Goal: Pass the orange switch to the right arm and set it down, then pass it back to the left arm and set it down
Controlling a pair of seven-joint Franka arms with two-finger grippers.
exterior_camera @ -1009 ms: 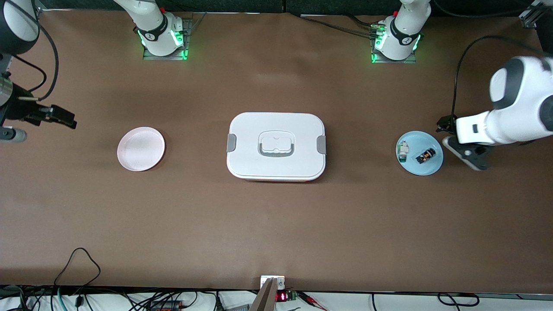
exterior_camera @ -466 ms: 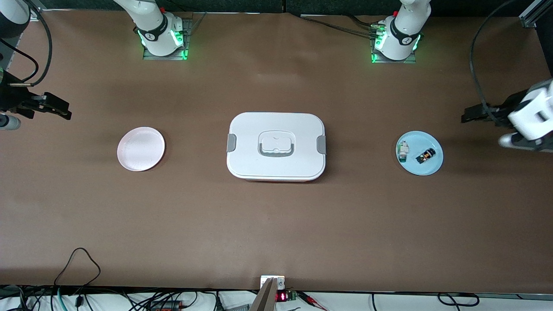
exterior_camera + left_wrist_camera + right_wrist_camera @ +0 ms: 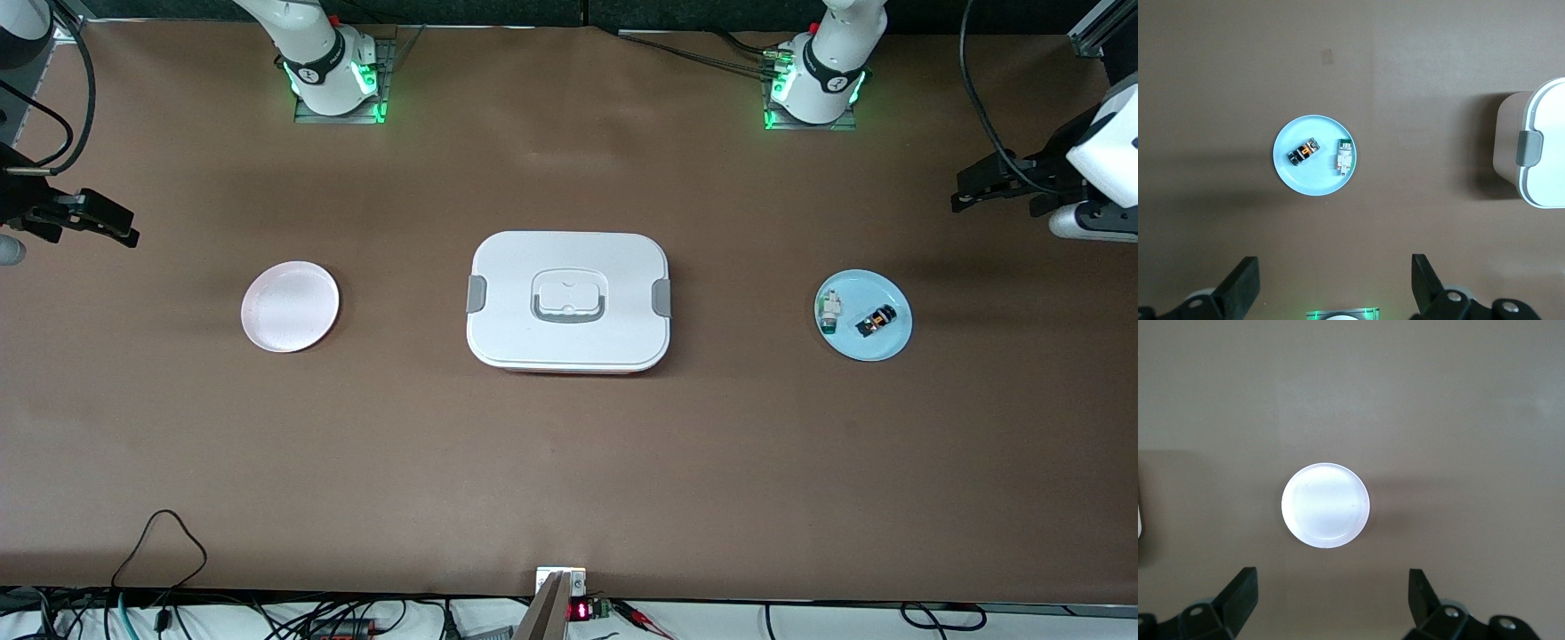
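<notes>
So the orange switch (image 3: pixel 1303 151) is just sitting on the blue plate (image 3: pixel 1313 183) next to a white-and-green component (image 3: pixel 1344 155), well clear of the left gripper (image 3: pixel 1331 287), jaws wide apart and holding nothing. Right gripper (image 3: pixel 1331 603) hangs over the desk (image 3: pixel 569 462) near the pink plate (image 3: pixel 1325 505), jaws apart too. The box (image 3: pixel 569 300) sits between the plates.

The left end effector (image 3: pixel 965 191) hangs high over the table's edge at about 3 o'clock, fingers (image 3: pixel 1238 290) spread wide. The right end effector (image 3: pixel 120 233) hangs at 9 o'clock, also wide, holding nothing.
</notes>
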